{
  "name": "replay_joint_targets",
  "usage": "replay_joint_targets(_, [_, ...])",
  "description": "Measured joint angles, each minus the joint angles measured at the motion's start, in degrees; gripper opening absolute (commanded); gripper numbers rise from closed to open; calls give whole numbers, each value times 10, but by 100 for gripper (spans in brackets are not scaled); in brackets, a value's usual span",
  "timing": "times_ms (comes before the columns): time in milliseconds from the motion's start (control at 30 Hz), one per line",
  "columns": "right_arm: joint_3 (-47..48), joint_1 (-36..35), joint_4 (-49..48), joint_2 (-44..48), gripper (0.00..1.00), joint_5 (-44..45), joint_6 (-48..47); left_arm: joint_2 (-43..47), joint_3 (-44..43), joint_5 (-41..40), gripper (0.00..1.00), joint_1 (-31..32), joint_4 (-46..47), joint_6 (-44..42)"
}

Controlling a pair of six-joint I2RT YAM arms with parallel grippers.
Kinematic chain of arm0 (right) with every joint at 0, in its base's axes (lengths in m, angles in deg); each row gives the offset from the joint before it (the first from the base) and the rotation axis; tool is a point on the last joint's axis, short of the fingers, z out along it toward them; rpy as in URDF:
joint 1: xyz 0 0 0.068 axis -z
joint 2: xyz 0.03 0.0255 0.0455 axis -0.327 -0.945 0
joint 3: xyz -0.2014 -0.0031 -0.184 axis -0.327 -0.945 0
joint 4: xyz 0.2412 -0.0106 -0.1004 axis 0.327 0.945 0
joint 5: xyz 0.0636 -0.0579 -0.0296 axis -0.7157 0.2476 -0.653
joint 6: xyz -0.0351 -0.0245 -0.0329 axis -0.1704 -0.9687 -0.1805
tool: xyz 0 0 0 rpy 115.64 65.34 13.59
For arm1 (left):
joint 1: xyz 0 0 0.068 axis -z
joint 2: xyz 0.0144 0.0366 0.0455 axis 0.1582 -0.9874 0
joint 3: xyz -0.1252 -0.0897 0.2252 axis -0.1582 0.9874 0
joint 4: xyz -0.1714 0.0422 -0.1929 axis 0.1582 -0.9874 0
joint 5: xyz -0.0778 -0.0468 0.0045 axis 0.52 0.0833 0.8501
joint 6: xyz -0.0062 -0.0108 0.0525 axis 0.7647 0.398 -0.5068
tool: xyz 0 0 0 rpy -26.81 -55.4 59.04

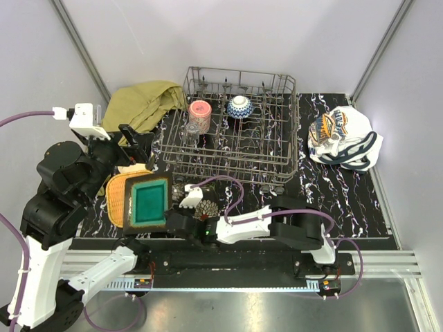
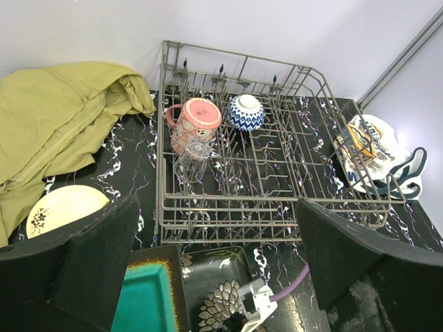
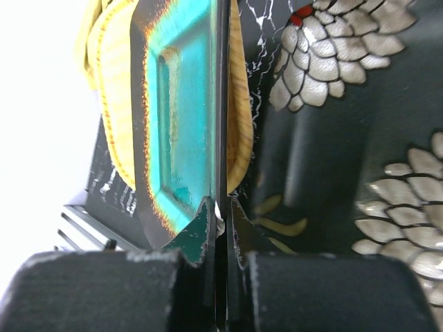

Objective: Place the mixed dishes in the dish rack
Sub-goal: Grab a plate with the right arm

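**Right arm has the teal plate by its rim, left arm idle**

The teal square plate sits in front of the dish rack, off its front-left corner. It's glossy, with a dark, burnt-looking border. My right gripper is clamped tight on its thin rim. That wrist view is edge-on, so I can't tell if the plate is clear of the orange woven-look square plate under it.

A dark plate with silvery scale-like petals lies alongside, partly under the arm.

My left gripper hangs wide open with nothing in it, off the rack's left side.

In the back left of the grey wire rack:
- a pink cup
- a clear glass, hard to pick out among the tines
- a blue-and-white patterned bowl, which looks upside down

A cream round plate left of the rack is half cut off by my finger.
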Motion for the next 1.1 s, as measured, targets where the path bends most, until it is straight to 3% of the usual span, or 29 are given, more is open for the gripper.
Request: replay_joint_targets(1100, [-24,-2,15,87,0,-34,-255,-12,-7,-31,99,0,0,-12])
